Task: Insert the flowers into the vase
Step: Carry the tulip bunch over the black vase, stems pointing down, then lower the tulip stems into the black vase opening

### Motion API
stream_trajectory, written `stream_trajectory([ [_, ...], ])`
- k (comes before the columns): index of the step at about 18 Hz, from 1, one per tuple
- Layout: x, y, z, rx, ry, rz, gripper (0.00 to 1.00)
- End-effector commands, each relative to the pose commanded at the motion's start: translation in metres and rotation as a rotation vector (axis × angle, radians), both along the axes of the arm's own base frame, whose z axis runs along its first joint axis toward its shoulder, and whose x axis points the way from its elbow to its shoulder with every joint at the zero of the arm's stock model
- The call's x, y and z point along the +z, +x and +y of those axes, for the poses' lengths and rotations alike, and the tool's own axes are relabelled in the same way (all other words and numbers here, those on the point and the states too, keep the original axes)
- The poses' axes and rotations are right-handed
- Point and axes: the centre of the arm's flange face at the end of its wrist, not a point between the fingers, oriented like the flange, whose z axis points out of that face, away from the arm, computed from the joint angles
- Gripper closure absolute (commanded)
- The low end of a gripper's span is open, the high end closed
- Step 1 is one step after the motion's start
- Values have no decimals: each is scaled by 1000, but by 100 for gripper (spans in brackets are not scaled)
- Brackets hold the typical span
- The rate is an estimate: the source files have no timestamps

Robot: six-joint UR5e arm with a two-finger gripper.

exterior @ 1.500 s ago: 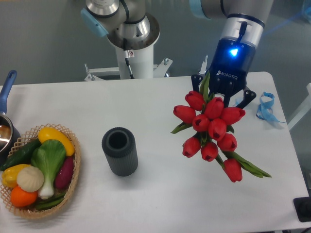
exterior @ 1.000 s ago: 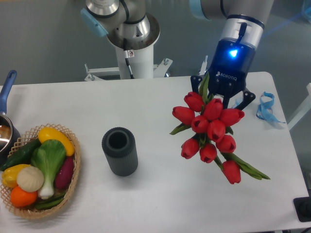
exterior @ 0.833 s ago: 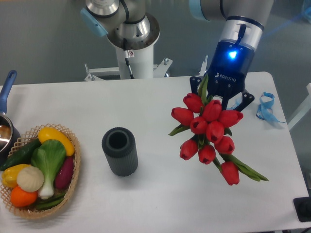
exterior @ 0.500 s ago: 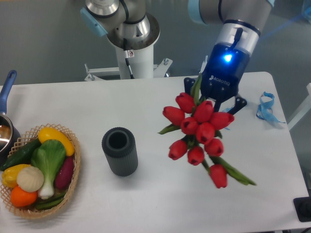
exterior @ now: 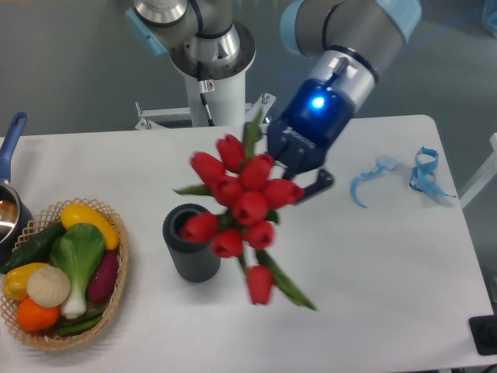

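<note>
Left edge of the table [exterior: 140,167]: you see a pan [exterior: 9,198] cut off by the frame, and beside it a basket [exterior: 116,291] of vegetables [exterior: 66,264] near the front left corner. Left of centre: the vase [exterior: 191,242] stands upright, mouth open. Centre: the flowers [exterior: 241,206] hang blurred above the table, their lowest left blooms overlapping the vase's right rim; whether they touch it, you cannot tell. Behind and right of them, your gripper [exterior: 291,167] is clenched on the stems, with its blue light on. Right edge: two blue ribbons [exterior: 423,175] lie on the table, near the back right corner.
</note>
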Motion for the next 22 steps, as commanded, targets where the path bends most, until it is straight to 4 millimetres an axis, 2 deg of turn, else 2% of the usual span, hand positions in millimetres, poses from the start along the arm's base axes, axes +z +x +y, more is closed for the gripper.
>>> stream_trajectory([
  [5,-3,31,0,-60,43,-14,67],
  [8,-27,50,2,-93,46,0,67],
  [10,-34,60,-2,-106,58,26,68],
  [17,-48,58,-3,-110,65,29,68],
  [22,-74,58,-10,-107,61,33,67],
])
